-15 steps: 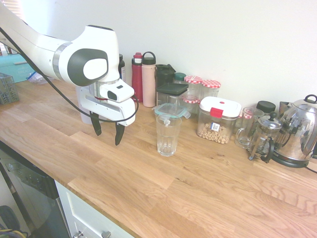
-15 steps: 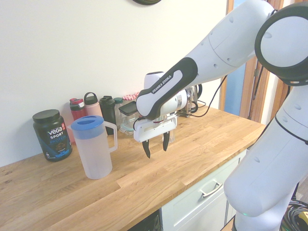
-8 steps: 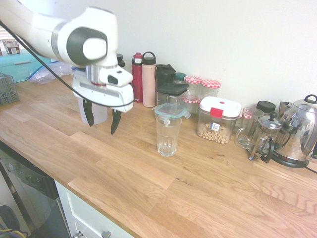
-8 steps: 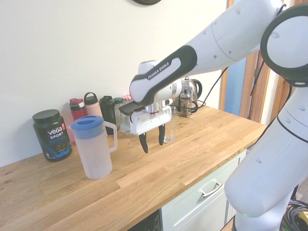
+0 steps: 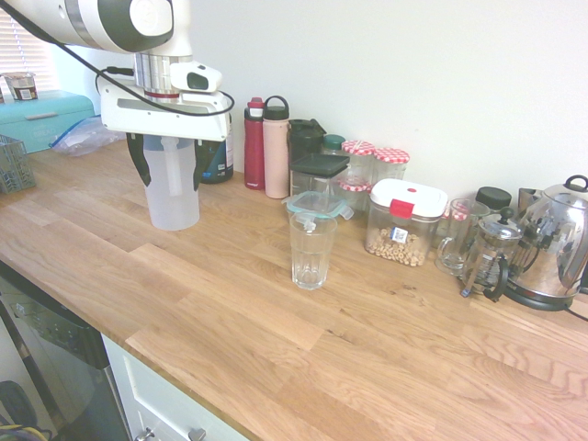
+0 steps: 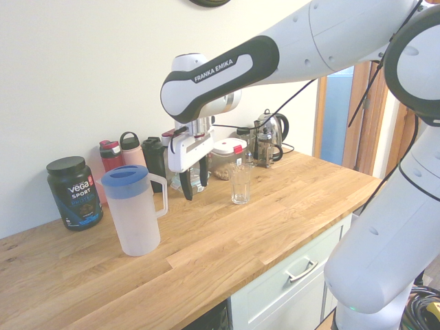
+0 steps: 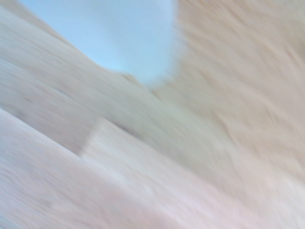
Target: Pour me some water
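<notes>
A: First exterior view, contents?
B: One gripper [image 5: 172, 186], fingers spread wide, holding nothing. Behind, one frosted pitcher [image 5: 175, 209], upright on the wooden counter [image 5: 367, 367]. Nearer the middle, one clear glass [image 5: 310, 257], upright, apparently empty. At far right, one steel kettle [image 5: 551, 239].
A: Second exterior view?
B: Same pitcher, with blue lid [image 6: 124, 176] in place and side handle [image 6: 164, 198] toward the gripper. Between fingers and handle, a visible gap. Water inside: cannot tell level through frosted wall.
A: Wrist view?
B: Blurred wood grain, plus one pale bluish shape [image 7: 133, 38], probably pitcher.
A: Step in hand?
B: By judgement, approach to the pitcher, ahead of grasp and pour. Next, calls for lining up with the handle, lowering around it, then closing firmly before any lift toward the glass.
</notes>
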Controlling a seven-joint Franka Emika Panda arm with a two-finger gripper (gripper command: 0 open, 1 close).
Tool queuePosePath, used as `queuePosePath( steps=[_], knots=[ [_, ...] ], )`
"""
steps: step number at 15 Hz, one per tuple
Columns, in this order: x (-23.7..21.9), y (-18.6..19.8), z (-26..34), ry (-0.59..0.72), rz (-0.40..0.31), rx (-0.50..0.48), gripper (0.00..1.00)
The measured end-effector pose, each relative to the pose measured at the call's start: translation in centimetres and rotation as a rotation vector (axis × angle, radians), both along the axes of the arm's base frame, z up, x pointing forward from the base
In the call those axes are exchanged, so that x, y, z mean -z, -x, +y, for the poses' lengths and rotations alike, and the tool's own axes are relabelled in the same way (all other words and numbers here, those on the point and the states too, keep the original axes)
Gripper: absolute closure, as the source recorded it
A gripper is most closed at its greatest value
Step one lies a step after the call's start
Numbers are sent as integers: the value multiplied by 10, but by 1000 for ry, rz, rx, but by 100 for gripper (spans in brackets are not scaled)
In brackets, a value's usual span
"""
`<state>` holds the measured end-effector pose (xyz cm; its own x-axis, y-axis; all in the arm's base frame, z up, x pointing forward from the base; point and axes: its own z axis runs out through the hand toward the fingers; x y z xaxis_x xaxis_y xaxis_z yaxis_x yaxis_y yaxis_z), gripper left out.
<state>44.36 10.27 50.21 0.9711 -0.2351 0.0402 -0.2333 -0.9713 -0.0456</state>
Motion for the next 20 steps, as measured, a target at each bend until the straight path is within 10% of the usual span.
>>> queuePosePath(
  steps=[10,11,20],
  knots=[
    [21,-62,68,4,-67,-133,0],
    [19,-63,68,7,-73,-134,100],
    [23,-73,70,21,-88,-141,100]
  ],
)
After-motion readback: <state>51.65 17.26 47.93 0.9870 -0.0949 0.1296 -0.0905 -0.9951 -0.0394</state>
